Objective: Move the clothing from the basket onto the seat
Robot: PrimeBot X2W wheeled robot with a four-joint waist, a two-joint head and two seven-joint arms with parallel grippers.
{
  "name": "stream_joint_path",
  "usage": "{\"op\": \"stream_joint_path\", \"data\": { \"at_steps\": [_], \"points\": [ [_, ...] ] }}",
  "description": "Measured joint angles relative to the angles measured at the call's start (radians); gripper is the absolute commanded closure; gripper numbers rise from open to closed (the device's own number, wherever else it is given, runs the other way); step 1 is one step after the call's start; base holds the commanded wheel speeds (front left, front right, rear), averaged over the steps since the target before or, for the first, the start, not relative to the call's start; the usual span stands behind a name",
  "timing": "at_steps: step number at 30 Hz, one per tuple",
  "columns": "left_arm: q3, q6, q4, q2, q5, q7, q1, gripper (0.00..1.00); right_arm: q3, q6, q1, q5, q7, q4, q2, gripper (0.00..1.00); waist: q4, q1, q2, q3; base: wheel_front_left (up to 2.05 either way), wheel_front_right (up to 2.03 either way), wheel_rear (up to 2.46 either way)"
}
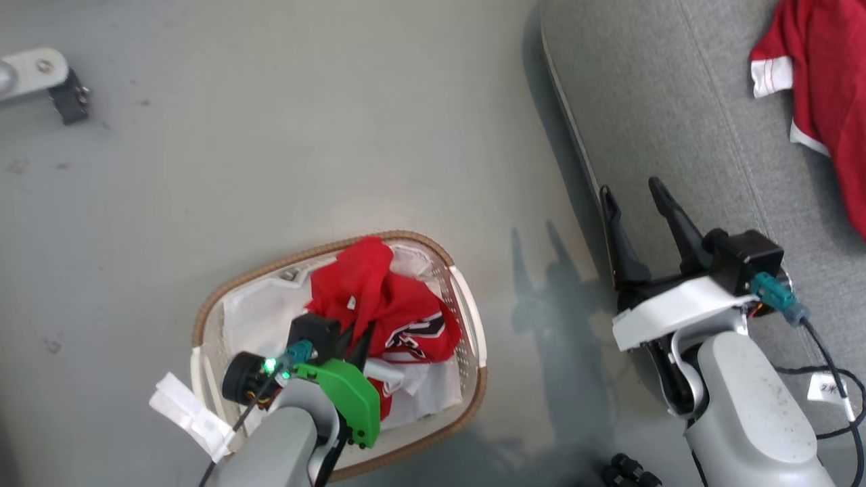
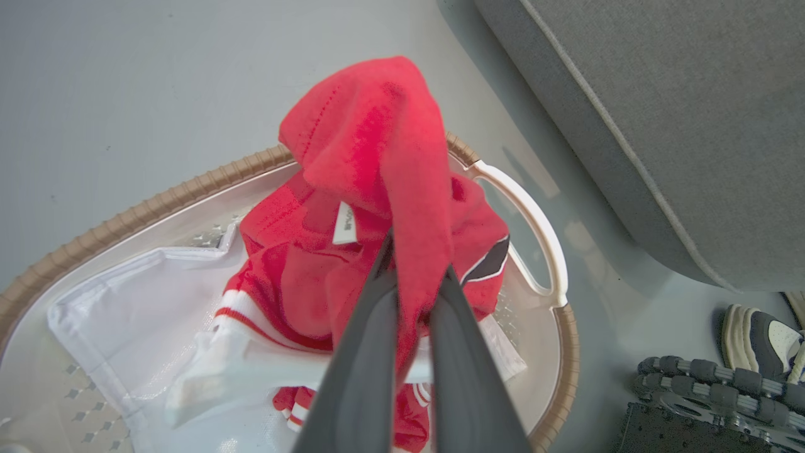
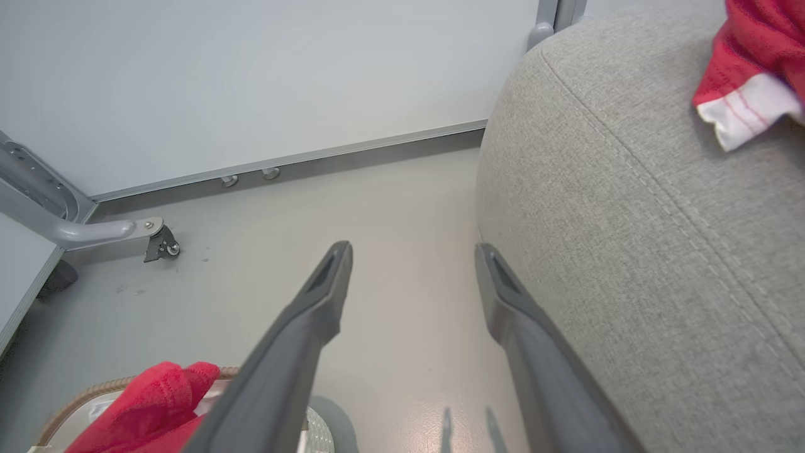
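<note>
My left hand (image 2: 417, 258) pinches a red fold of clothing (image 2: 371, 138) over the basket (image 2: 126, 217), its fingers (image 2: 365, 352) hiding part of the heap. My right hand (image 3: 413, 250) is spread beside the seat (image 3: 629, 251), where another garment (image 1: 832, 88) lies, cut off.

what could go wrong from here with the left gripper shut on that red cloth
1. The left gripper pinches just a narrow fold of the clothing; it may slip out on the lift.
2. More red cloth and the white lining lie bunched beneath in the basket, so they might drag up too.
3. The open right gripper stands by the edge of the seat; trailing cloth could snag on it.
</note>
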Motion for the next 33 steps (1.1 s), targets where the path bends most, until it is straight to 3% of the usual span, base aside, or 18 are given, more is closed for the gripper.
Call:
{"op": "stream_joint_path", "data": {
  "at_steps": [21,33],
  "points": [
    [0.188,0.0,-0.37,-0.021,0.117,0.001,0.263,1.0,-0.01,0.0,0.206,-0.04,0.0,0.073,-0.004,0.0,0.137,-0.0001,0.0,-0.341,0.0,0.0,0.0],
    [0.255,0.0,-0.617,-0.022,0.142,0.001,0.292,1.0,0.012,0.0,0.288,-0.057,0.0,0.087,-0.014,0.0,0.182,-0.0001,0.0,-0.482,0.0,0.0,0.0]
  ]
}}
